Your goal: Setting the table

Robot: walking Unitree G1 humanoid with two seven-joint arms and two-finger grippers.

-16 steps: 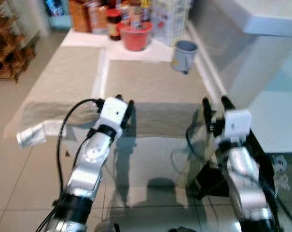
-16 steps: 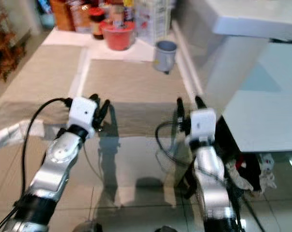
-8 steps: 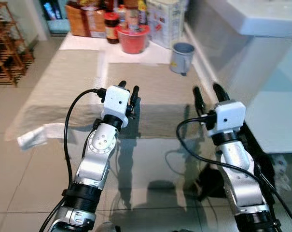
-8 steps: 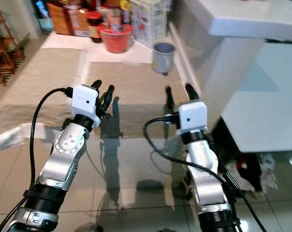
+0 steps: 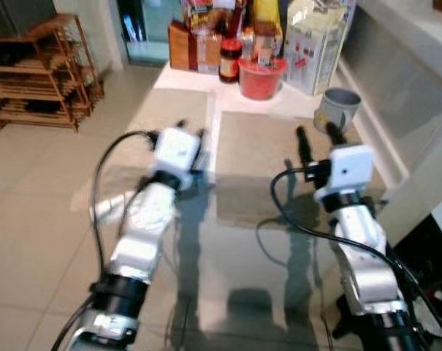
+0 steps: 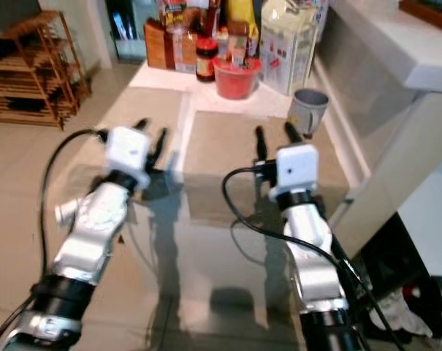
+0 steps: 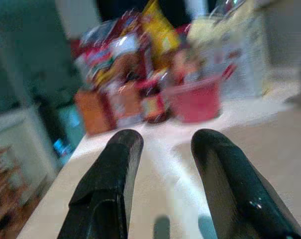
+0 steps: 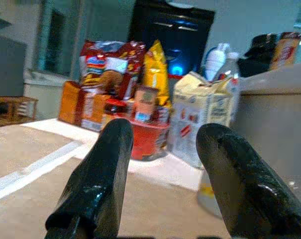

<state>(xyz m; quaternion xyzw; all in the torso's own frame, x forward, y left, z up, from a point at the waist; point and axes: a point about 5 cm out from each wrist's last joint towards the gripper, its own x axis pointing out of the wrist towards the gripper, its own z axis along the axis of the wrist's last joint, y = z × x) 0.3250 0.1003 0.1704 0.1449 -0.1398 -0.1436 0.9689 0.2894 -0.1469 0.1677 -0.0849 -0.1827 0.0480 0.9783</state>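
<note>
Table (image 6: 228, 241): glass-topped; its near half is bare and reflective, its far half is covered by beige placemats.
Left placemat (image 5: 169, 117): laid along the table's left edge; judged soft and limp, likely to fold or slide on glass if dragged.
Right placemat (image 5: 272, 150): laid beside the first toward the table's right edge, a pale strip seen between them.
Mug (image 5: 336, 110): grey, upright, set near the table's far right edge, on the right placemat's far right corner. Judged rigid, fairly light, breakable if ceramic; best taken across the body or rim, its handle being on the near side.
Red bowl (image 6: 235, 77): placed at the far edge among jars, boxes and packets; contents cannot be told.
Left gripper (image 6: 149, 135): held above the left placemat; fingers spread, nothing between them.
Right gripper (image 5: 314, 141): held above the right placemat, short of the mug; fingers spread, nothing held.
Wooden rack (image 5: 42, 73): stood on the floor, well apart from the table's left edge.
</note>
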